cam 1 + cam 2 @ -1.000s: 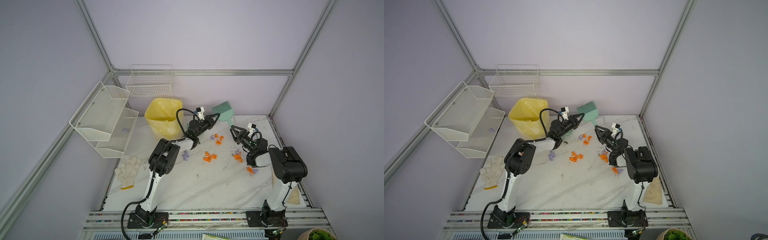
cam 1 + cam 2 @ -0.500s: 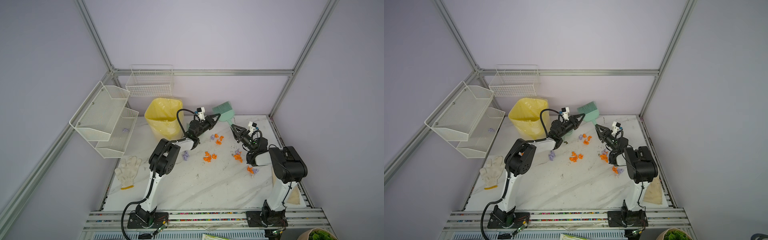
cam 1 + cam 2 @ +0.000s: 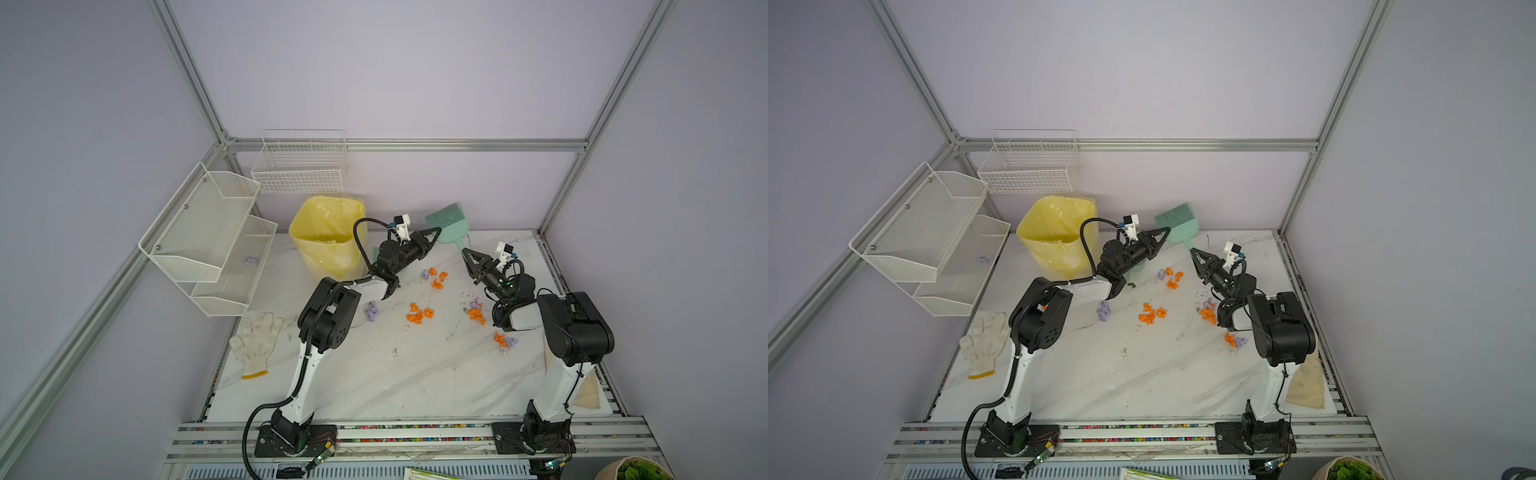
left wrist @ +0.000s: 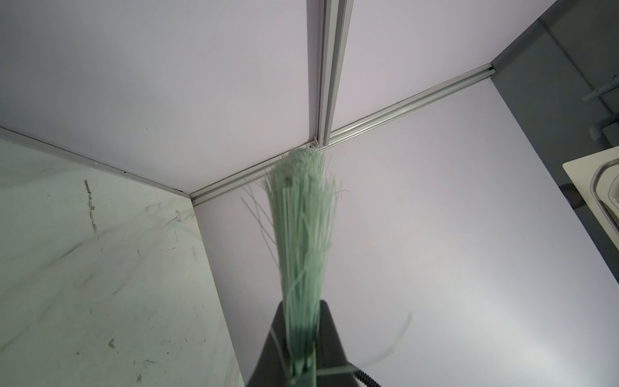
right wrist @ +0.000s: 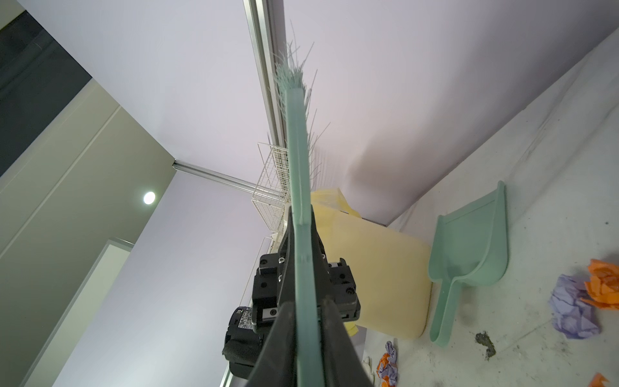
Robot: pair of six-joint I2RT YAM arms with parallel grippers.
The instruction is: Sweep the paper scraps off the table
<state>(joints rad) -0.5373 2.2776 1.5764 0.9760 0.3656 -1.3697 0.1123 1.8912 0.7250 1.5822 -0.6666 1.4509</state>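
Orange and lilac paper scraps lie in small clusters across the middle and right of the white marble table; more scraps show in the right wrist view. A pale green hand brush is held up above the table's far side, bristles upward. My left gripper is shut on the brush at the base of its bristles. My right gripper is shut on the brush's thin handle. A green dustpan lies flat beside the bin, mostly hidden by the left arm in both top views.
A yellow-lined bin stands at the back left. White mesh shelves and a wire basket hang on the left and back walls. A white glove lies at the left edge, a beige cloth at the right edge.
My right gripper, open around the brush handle a second ago, has shut on it. The left gripper and the brush have stayed in place.
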